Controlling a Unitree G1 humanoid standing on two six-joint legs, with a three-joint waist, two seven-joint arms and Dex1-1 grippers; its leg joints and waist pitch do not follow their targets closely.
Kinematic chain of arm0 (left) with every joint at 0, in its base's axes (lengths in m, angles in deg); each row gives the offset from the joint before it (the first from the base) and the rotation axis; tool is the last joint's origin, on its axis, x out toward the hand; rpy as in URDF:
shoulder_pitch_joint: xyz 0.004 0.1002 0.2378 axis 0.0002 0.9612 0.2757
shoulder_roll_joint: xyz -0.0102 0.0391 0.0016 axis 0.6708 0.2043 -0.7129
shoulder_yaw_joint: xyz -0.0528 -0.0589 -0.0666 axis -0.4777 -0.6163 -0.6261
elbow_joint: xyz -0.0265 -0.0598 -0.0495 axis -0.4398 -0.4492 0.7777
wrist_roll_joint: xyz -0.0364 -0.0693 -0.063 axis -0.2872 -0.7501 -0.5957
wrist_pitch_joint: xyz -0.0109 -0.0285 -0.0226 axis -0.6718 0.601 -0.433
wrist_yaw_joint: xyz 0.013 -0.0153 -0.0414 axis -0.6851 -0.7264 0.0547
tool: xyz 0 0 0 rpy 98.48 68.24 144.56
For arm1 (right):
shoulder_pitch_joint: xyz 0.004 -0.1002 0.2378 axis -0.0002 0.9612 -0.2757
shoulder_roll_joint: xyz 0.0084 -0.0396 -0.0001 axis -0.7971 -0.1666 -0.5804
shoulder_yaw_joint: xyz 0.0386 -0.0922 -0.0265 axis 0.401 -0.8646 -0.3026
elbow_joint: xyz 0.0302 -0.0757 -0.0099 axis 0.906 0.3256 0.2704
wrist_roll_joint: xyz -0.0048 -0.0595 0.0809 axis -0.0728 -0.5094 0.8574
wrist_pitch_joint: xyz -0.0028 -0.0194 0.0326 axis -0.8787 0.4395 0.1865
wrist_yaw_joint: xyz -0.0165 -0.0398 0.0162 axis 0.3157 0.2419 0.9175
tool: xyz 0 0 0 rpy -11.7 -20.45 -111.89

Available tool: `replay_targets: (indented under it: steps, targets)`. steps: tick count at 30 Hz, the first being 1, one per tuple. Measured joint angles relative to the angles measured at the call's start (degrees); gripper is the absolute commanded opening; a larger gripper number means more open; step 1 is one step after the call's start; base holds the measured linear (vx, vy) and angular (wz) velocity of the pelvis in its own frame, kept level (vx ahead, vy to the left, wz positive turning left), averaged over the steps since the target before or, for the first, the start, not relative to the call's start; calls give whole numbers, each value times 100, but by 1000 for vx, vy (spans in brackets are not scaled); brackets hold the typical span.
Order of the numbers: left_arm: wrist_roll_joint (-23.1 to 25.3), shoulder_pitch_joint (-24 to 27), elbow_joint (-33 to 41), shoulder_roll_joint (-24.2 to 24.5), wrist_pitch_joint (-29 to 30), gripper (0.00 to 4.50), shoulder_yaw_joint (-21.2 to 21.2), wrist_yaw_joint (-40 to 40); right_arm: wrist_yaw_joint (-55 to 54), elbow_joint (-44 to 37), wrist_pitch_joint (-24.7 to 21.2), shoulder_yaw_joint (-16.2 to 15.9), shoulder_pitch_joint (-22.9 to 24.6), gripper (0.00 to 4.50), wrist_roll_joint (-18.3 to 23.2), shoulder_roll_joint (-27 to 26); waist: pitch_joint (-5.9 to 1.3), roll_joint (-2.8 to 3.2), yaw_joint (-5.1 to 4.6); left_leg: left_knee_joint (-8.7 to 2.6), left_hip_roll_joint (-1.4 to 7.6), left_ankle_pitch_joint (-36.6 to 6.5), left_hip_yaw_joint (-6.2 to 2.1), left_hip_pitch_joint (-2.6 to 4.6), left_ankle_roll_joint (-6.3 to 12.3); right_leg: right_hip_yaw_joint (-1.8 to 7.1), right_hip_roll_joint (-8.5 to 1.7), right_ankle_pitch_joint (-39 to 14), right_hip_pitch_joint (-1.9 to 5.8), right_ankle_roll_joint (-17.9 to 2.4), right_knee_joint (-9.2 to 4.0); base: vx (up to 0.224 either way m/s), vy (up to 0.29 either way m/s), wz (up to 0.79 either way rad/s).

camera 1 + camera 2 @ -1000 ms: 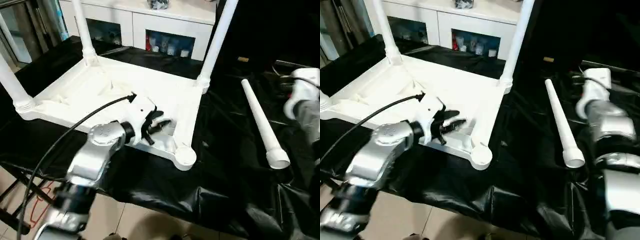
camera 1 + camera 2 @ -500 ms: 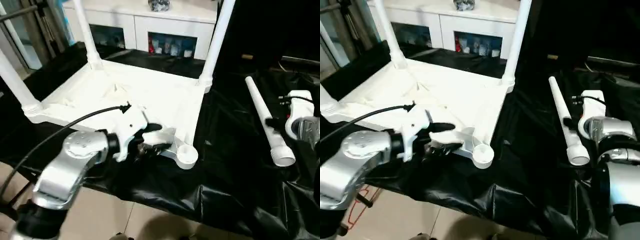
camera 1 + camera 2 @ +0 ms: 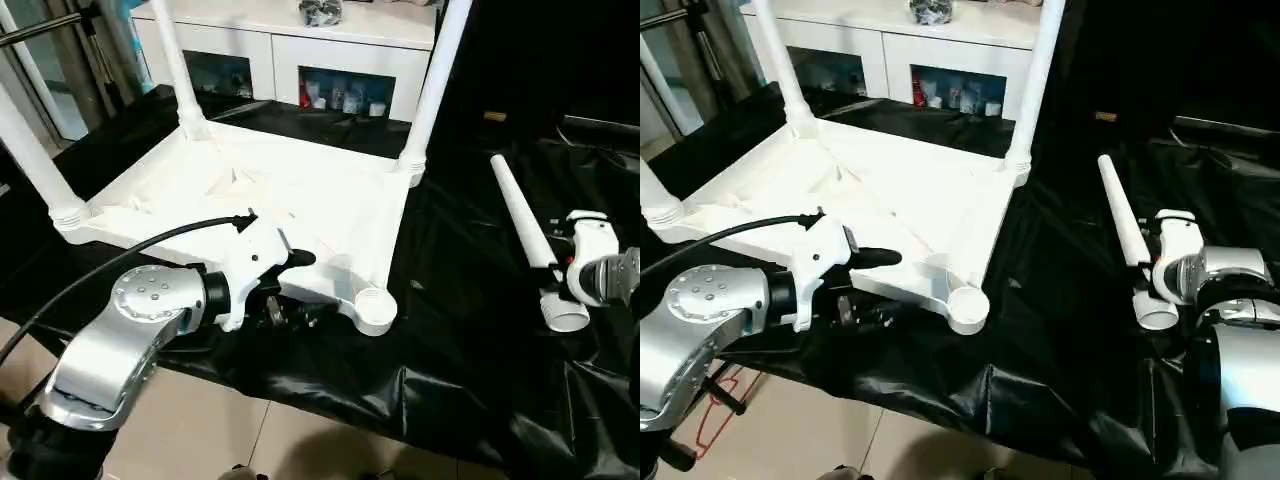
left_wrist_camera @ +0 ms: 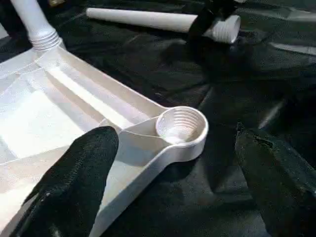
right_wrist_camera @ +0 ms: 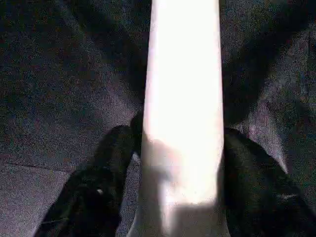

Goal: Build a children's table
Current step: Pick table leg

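Note:
The children's table top (image 3: 260, 190) lies upside down on black cloth, with three legs standing up from its corners. Its near right corner socket (image 3: 372, 305) is empty. My left gripper (image 3: 298, 288) is open wide at the near rim beside that socket (image 4: 180, 126), one finger (image 4: 84, 168) over the rim and the other off the edge. The loose leg (image 3: 520, 225) lies on the cloth at the right. Near its thick end, my right gripper (image 3: 1145, 268) has a finger (image 5: 98, 192) against each side of the leg (image 5: 182, 98).
A white cabinet (image 3: 340, 50) with glass-fronted compartments stands behind the work. The black cloth (image 3: 450, 340) hangs over the near edge above a tiled floor (image 3: 300, 440). A black cable (image 3: 120, 265) arcs over my left forearm.
My left gripper drew back from inside the top to its near rim and opened wide. My right gripper came down onto the loose leg and closed in on it. The camera shifted slightly.

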Motion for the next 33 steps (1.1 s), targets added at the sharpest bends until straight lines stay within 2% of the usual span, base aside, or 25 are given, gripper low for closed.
replay_targets:
  steps: [6,10,14,20,22,24,25,27,29,31,33]
  targets:
    - [-168,0,105,119,103,450,74,128,-26,-1,-70,52,33,200,11,31,-3,-7,3,1,0,0,-2,0,0,-1,0,0,1,0,0,0,0,0]
    - [-171,-7,105,120,104,450,74,106,-140,-2,-61,204,58,191,68,31,-6,-13,2,2,0,0,-4,0,0,-1,0,0,2,0,0,0,0,0]
    - [-172,-129,3,-30,56,450,56,-79,-420,0,36,507,89,190,295,31,-3,-16,-4,7,-1,0,-3,0,0,-1,0,0,1,1,0,0,0,0]
    - [-176,-435,-607,-677,-367,450,-215,-675,-379,-120,1000,1545,146,190,1206,3,-3,-12,-28,12,-3,0,-5,-2,1,-4,-2,1,-4,2,0,0,0,0]
    - [-167,-705,-1113,-1078,-594,450,-393,-1006,-61,-486,1732,1967,296,190,1595,-169,-2,-13,-29,12,-3,0,-4,-9,1,-5,-2,1,-10,3,-1,0,0,0]
    - [-166,-947,-1482,-1322,-835,450,-412,-1199,345,-920,2058,2262,449,189,1964,-379,-3,-15,-29,12,-2,0,-6,-9,2,-7,-1,1,-7,3,-3,0,0,0]
    - [-175,-1042,-1630,-1462,-995,450,-415,-1262,619,-1179,2099,2444,554,189,2214,-511,-5,-17,-28,12,-1,-3,-7,-10,7,-7,-1,1,-5,3,-3,0,0,0]
    - [-212,-1152,-1848,-1654,-1123,450,-429,-1325,964,-1568,2051,2603,792,189,2508,-677,-6,-19,-8,11,-1,-9,-8,-16,15,-8,-1,1,-5,3,-5,0,0,0]
    - [-317,-1284,-2141,-1891,-1149,450,-560,-1466,1405,-2236,1876,2653,1224,189,2853,-976,-5,-19,13,9,-1,-13,-10,-26,21,-9,0,1,-10,3,-4,0,0,0]
    - [-506,-1497,-2439,-2178,-1101,450,-806,-1648,1911,-3097,1577,2603,1771,189,3241,-1394,-6,-17,64,9,1,-7,-14,-47,34,-11,2,10,-24,-12,-3,0,0,0]
    - [-706,-1713,-2609,-2363,-1002,450,-978,-1721,2331,-3871,1260,2358,2251,189,3579,-1692,-7,-16,111,9,2,3,-12,-67,50,-9,2,19,-47,-26,-2,0,0,0]
